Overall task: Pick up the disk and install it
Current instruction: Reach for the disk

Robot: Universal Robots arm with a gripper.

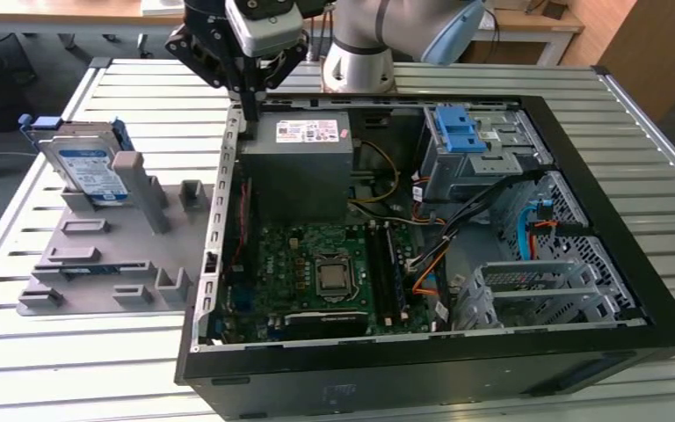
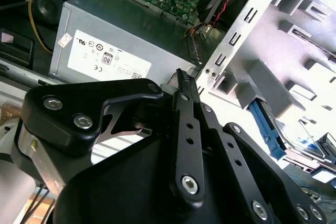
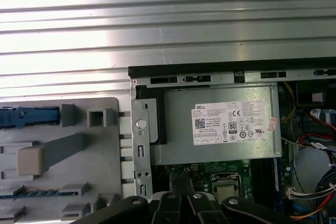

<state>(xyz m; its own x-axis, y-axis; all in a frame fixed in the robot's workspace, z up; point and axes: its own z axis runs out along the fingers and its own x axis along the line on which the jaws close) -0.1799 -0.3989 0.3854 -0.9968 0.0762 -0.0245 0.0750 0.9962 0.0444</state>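
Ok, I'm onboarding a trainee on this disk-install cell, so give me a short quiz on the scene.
1. True or false: the pincer holds the disk.
2. The disk stands: A upright in the grey rack; B flat on the table; C inside the computer.
3. Short answer: is the pincer nearer the disk or the power box?
Key: 1 false; 2 A; 3 the power box.

Open computer case (image 1: 431, 374), grey fixture tray (image 1: 138, 244)
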